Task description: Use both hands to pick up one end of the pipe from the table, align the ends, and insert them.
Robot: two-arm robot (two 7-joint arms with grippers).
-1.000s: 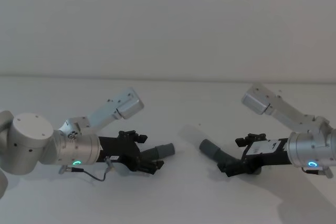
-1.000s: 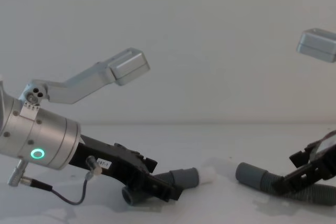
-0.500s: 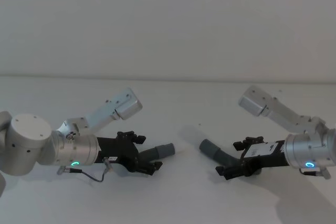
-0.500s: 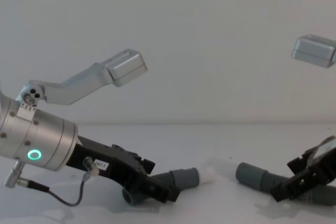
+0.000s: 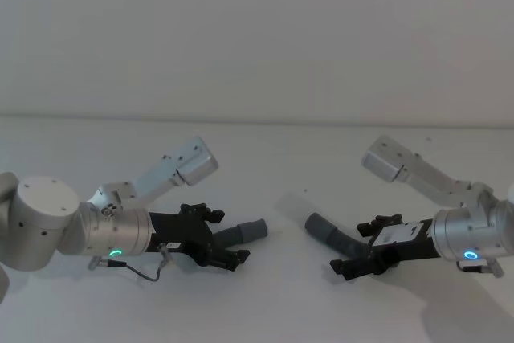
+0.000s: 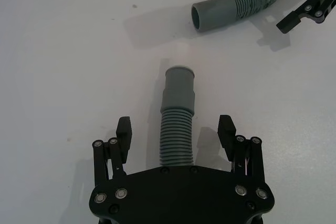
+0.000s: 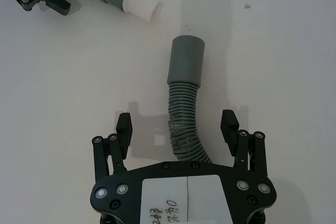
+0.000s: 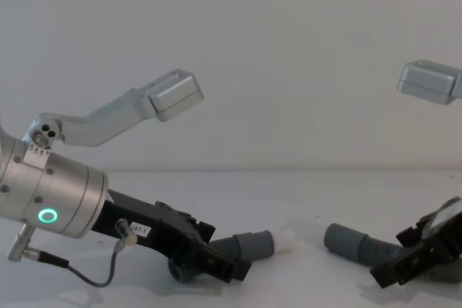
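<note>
On a plain off-white counter (image 5: pixel 265 311), the black two-fingered left end effector (image 6: pixel 175 125) and right end effector (image 7: pixel 176 120) straddle, released, a dark grey corrugated white-tipped hose (image 8: pixel 251 244) and plain-sleeved hose (image 8: pixel 357 244) mid-counter; an off-centre squeeze could roll either, misaligning the cuffs.

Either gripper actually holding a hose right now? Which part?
Nothing is held. The left gripper has open jaws straddling the corrugated part of the white-tipped hose; the right gripper likewise over the plain-sleeve hose. Both lie on the table.
</note>
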